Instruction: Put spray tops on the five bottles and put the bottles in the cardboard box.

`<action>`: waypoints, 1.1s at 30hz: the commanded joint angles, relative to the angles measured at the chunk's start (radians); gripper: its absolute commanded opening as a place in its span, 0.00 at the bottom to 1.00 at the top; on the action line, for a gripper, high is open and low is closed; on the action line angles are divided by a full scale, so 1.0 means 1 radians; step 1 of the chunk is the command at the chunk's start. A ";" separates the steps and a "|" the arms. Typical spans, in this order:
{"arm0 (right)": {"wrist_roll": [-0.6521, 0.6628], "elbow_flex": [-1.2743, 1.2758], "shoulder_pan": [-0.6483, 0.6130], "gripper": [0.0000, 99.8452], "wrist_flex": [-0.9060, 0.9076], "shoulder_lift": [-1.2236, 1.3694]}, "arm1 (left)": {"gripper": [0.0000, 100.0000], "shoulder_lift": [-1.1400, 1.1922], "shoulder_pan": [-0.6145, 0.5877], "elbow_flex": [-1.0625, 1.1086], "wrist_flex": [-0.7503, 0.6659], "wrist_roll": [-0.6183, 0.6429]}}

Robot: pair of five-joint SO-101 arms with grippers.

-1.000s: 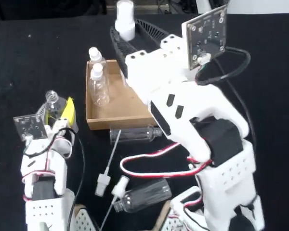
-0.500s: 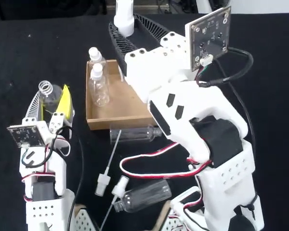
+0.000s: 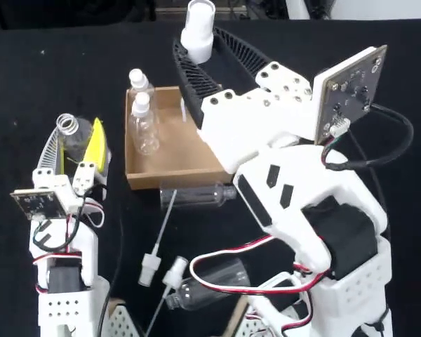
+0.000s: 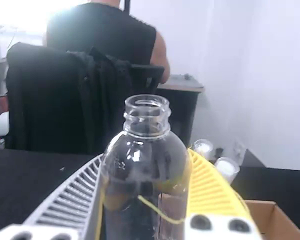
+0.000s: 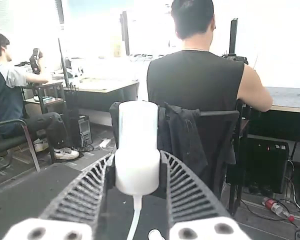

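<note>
The left gripper (image 3: 77,133) had one grey finger and one yellow finger. They were closed around a clear bottle (image 4: 142,165). The bottle stood up straight. Its mouth was open and it had no top on. It was held up over the black table (image 3: 42,77), to the left of the cardboard box (image 3: 175,175).

The right gripper (image 5: 136,160) had two black ribbed fingers. They squeezed a white spray top (image 5: 136,145) between them. A thin white tube hung down from the top. This gripper was up above the far side of the box.

Two bottles with white tops were at the left side of the box. One (image 3: 146,126) stood inside by the left wall. The other (image 3: 138,83) was at the far corner, and it was hard to tell if all of it was inside.

An open clear bottle (image 3: 196,195) lay on its side just in front of the box. Closer to the arms lay a loose spray top (image 3: 149,268) with a long tube. A second loose top (image 3: 175,270) lay just beside one more clear bottle (image 3: 214,283).
</note>
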 commanded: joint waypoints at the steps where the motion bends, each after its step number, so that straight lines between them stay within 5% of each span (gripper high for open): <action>1: -0.005 -0.007 0.006 0.01 -0.023 -0.031 | 0.05 -0.018 0.081 0.022 -0.034 -0.005; 10: -0.015 -0.005 -0.002 0.01 -0.023 -0.028 | 0.05 -0.017 0.170 0.022 -0.034 -0.005; 16: -0.206 0.053 -0.028 0.01 -0.074 -0.031 | 0.05 -0.017 0.168 0.022 -0.034 -0.005; 33: -0.213 0.407 -0.163 0.01 -0.624 -0.031 | 0.05 -0.017 0.173 0.022 -0.034 -0.005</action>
